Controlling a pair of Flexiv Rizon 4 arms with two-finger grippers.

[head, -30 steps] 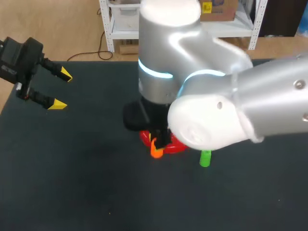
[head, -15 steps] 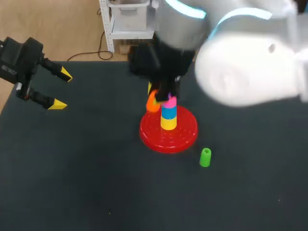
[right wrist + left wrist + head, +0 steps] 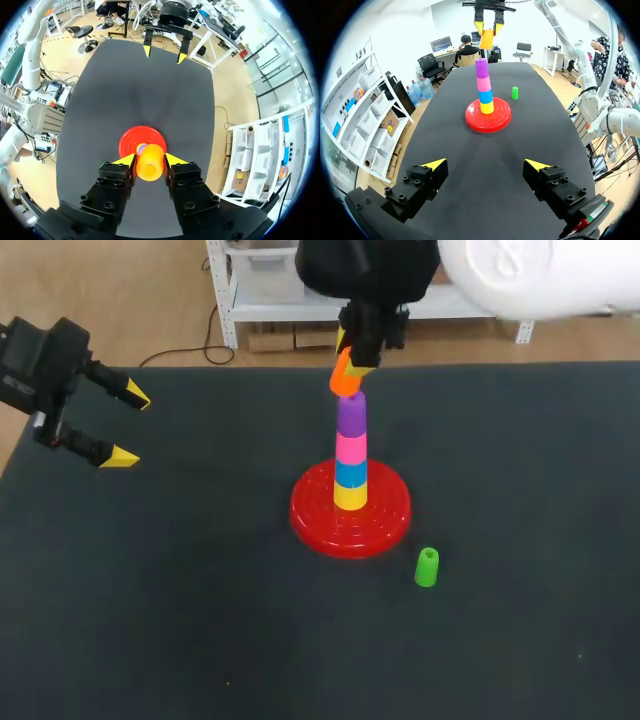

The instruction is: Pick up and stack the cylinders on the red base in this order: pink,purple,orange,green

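A red base (image 3: 385, 523) in the middle of the table carries a stack of yellow, blue, pink (image 3: 350, 448) and purple (image 3: 350, 414) cylinders. My right gripper (image 3: 357, 350) hangs just above the stack, shut on the orange cylinder (image 3: 346, 379), which sits tilted. From the right wrist the orange cylinder (image 3: 149, 162) is pinched between the fingers, with the base (image 3: 129, 141) straight below. A green cylinder (image 3: 427, 567) stands on the table beside the base (image 3: 472, 116). My left gripper (image 3: 128, 424) is open at the far left, well away; its fingertips (image 3: 486, 164) hold nothing.
The dark table top (image 3: 160, 600) spreads around the base. Its left edge lies close to my left gripper.
My right arm has lifted the orange cylinder from beside the base up to just above the purple cylinder. The stack came into view. The left arm has not moved.
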